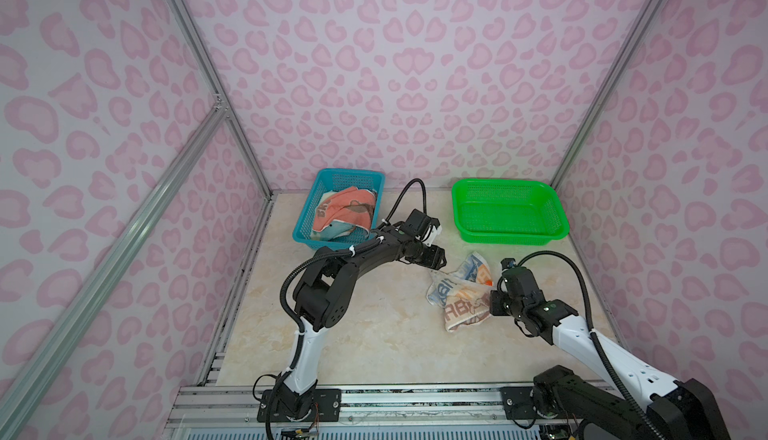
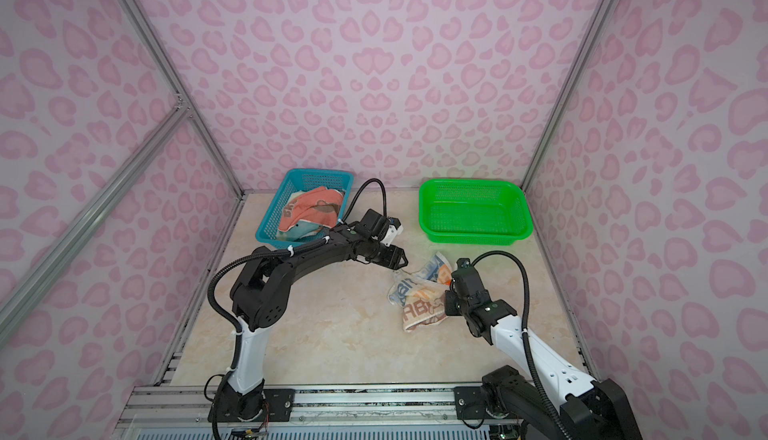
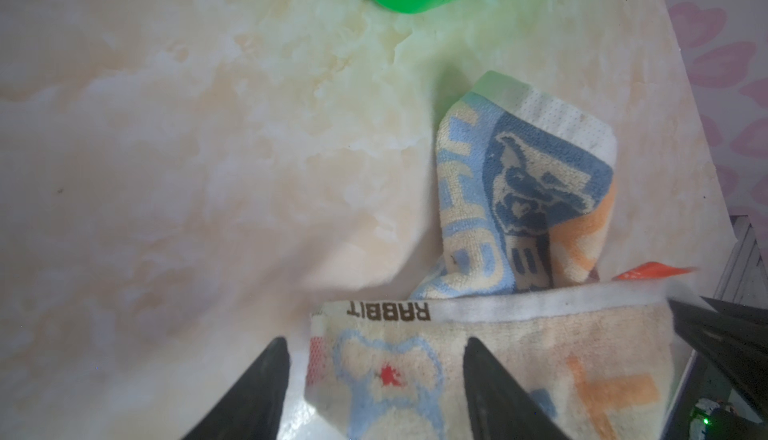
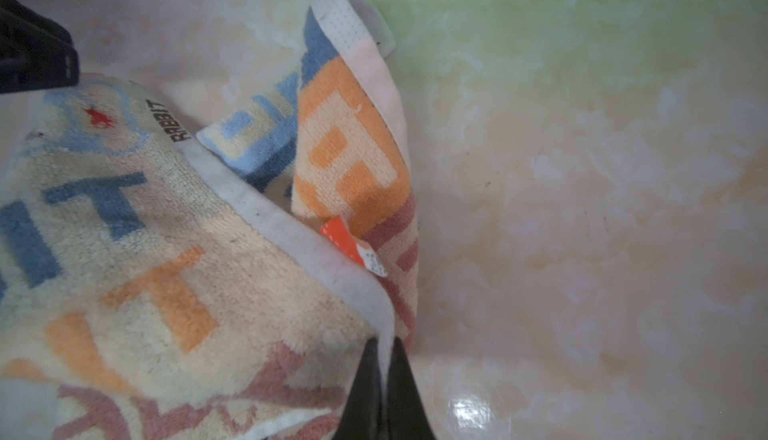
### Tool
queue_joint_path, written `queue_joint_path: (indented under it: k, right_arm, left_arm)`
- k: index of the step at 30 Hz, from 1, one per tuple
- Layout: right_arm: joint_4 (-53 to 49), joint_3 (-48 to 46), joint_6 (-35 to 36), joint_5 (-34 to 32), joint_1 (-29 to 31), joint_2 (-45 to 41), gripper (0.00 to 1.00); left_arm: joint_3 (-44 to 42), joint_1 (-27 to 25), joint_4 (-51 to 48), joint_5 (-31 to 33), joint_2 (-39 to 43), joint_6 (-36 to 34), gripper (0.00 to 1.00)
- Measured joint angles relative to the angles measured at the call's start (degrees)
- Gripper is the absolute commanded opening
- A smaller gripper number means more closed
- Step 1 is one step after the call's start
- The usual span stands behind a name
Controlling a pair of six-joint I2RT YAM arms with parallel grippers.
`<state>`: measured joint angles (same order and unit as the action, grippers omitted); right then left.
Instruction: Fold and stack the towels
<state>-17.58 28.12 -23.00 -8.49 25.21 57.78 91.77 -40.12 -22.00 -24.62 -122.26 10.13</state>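
Striped blue-orange terry towel [image 4: 124,272] has its hem pinched by right gripper [image 4: 385,340]; its corner lies between left gripper's [image 3: 378,340] spread jaws.

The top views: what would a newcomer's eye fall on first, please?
Probably the bright green plastic mesh basket at the back right. Next, the crumpled striped blue-and-orange RABBIT towel in front of it, its hem pinched by the right gripper, the left gripper open over another corner. A coral terry towel lies in the blue plastic mesh basket at the back left.
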Motion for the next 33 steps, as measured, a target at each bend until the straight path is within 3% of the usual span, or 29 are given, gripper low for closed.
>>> queue_joint_path:
  k: [6, 9, 12, 14, 19, 23, 33]
  right_arm:
    - [1.27, -0.46, 0.37, 0.55, 0.00, -0.26, 0.00]
    - [1.68, -0.61, 0.39, 1.22, 0.00, -0.52, 0.00]
    - [2.08, -0.61, 0.37, 1.46, 0.00, -0.63, 0.00]
    - [2.51, -0.61, 0.44, 1.46, 0.00, -0.68, 0.00]
    - [2.56, 1.11, 1.27, 1.66, 0.00, -0.04, 0.00]
    - [2.60, 4.76, 2.67, 1.95, 0.00, 1.70, 0.00]
    - [4.81, 19.34, 9.29, 3.19, 0.00, 13.22, 0.00]
  left_arm:
    - [1.07, 0.26, -1.68, -4.72, -2.40, 2.05, 0.65]
    - [1.07, 0.24, -2.43, -5.97, -2.45, 2.25, 0.58]
    - [1.03, 0.22, -2.64, -7.39, -2.45, 2.91, 0.38]
    - [1.01, 0.13, -2.89, -8.57, -2.45, 3.13, 0.03]
    - [0.61, -0.07, -3.69, -9.53, -1.97, 2.73, 0.03]
    - [-0.70, 0.15, -4.50, -6.54, 0.83, 2.03, 0.03]
    - [-3.15, 6.03, -5.03, 9.81, 18.84, 1.07, 0.03]
